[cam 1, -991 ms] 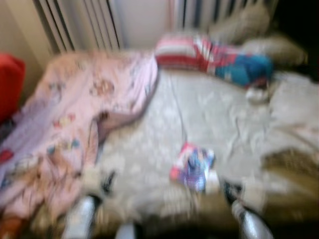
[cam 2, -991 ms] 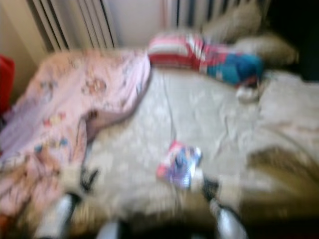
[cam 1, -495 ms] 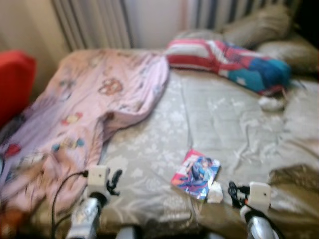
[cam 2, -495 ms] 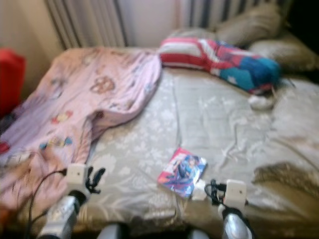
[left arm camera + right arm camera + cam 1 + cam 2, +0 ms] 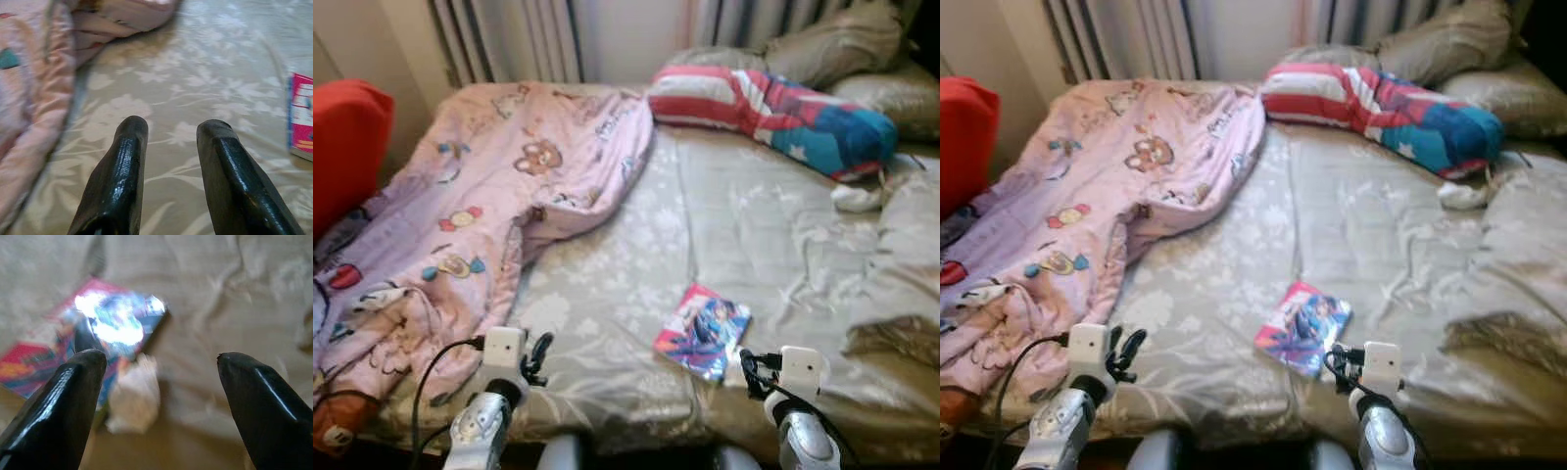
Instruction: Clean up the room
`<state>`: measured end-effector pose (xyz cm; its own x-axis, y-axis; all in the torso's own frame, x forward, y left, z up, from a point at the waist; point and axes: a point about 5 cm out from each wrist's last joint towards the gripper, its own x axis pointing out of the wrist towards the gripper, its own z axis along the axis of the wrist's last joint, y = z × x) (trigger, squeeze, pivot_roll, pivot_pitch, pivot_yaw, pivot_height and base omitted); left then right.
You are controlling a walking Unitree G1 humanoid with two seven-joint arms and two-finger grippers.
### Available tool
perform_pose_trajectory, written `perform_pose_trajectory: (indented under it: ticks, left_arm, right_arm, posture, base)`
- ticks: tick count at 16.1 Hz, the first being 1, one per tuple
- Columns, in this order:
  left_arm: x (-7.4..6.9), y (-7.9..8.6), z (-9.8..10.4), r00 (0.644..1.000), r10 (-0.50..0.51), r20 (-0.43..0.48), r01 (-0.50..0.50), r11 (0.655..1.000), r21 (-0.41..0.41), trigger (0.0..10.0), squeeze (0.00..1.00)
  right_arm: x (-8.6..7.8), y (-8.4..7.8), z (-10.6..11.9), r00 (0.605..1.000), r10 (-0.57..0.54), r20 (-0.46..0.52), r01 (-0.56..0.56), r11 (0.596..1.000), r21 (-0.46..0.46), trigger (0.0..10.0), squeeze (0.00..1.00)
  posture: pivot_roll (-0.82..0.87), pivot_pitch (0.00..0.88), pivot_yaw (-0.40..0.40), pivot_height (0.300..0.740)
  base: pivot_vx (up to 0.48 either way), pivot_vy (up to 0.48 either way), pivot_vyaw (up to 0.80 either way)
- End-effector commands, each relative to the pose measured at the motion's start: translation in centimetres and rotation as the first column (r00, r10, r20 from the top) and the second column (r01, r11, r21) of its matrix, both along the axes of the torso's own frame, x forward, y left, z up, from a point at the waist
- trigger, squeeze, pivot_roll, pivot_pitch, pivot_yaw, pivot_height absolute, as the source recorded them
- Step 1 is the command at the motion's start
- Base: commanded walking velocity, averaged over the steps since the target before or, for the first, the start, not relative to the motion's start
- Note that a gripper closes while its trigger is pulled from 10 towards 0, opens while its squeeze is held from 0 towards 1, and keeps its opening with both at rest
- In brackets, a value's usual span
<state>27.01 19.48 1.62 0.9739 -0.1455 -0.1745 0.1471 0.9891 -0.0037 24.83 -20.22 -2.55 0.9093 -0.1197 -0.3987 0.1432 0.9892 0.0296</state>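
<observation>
Bed (image 5: 773, 215) barely tidied yet.
You hold both grippers' fingers apart and empty; comic book (image 5: 702, 330), crumpled tissue (image 5: 133, 394) and pink blanket (image 5: 480, 215) remain.

A bed (image 5: 744, 215) with a beige floral sheet spans the scene. Beyond the bed's far edge hang striped curtains (image 5: 524, 39). Grey-beige pillows (image 5: 842, 44) rest at the bed's far right corner. A red chair (image 5: 342, 147) stands just beside the bed's left side.
</observation>
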Motion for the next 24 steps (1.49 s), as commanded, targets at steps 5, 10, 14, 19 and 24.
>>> perform_pose_trajectory:
  ticks: [5, 10, 14, 19, 24]
  left_arm:
    - [1.7, -1.4, 3.2, 0.992, -0.049, 0.118, 0.052, 0.998, -0.024, 10.0, 0.0]
    - [1.0, -2.0, 5.6, 0.981, -0.044, 0.191, 0.053, 0.998, -0.042, 10.0, 0.0]
    - [-0.2, -2.0, 6.3, 0.981, -0.041, 0.192, 0.052, 0.997, -0.052, 10.0, 0.0]
    - [-1.4, -1.6, 7.0, 0.984, -0.018, 0.177, 0.027, 0.998, -0.049, 10.0, 0.0]
    - [-1.9, -1.6, 7.0, 0.989, -0.012, 0.149, 0.019, 0.999, -0.044, 10.0, 0.0]
  right_arm:
    - [2.1, -1.1, 1.3, 0.999, -0.04, -0.019, 0.04, 0.999, 0.009, 10.0, 0.0]
    - [3.4, -1.4, 2.2, 0.999, 0.023, -0.026, -0.024, 1.0, -0.011, 10.0, 0.0]
    - [4.6, -1.1, 3.3, 0.998, 0.061, 0.017, -0.061, 0.998, 0.014, 10.0, 0.0]
    - [5.4, -1.0, 4.1, 0.993, 0.109, 0.039, -0.11, 0.994, 0.016, 10.0, 0.0]
    - [4.9, -0.2, 3.3, 0.981, 0.195, -0.016, -0.195, 0.981, 0.006, 10.0, 0.0]
  posture:
    - [0.12, 0.255, 0.03, 0.632]
    - [0.15, 0.323, 0.019, 0.632]
    - [0.17, 0.358, 0.023, 0.632]
    - [0.19, 0.394, 0.022, 0.632]
    - [0.19, 0.412, 0.032, 0.632]
  base:
    - [0.0, 0.0, 0.0]
    - [0.0, 0.0, 0.0]
    - [0.0, 0.0, 0.0]
    - [0.0, 0.0, 0.0]
    - [0.0, 0.0, 0.0]
